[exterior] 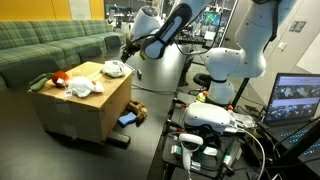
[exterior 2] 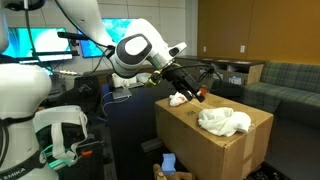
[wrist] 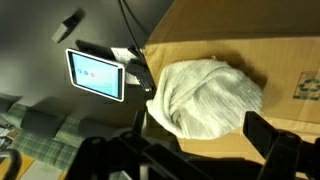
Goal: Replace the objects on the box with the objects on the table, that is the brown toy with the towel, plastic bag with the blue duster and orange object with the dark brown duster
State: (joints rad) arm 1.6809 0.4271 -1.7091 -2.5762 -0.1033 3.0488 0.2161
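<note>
Jaws spread wide and clamped on nothing, the gripper (wrist: 195, 135) fills the foreground of the wrist view. It is poised just above the towel (wrist: 205, 97), which lies bunched on the flat top of the box (wrist: 290, 60), between and slightly ahead of the two dark fingers (wrist: 268, 135). The cloth rests free on the cardboard, apparently because this is the spot it is meant to take from the brown toy (exterior: 139, 111), which an exterior view shows down on the floor (exterior: 148, 140) against the foot of the carton. Just beside the toy lies the blue duster (exterior: 126, 120), within reach for a later swap. Further along the box top, well apart from the claw, sit the plastic bag (exterior: 86, 87) and the orange object (exterior: 58, 78). Judging by their position, neither of those exchanges has yet been made.
</note>
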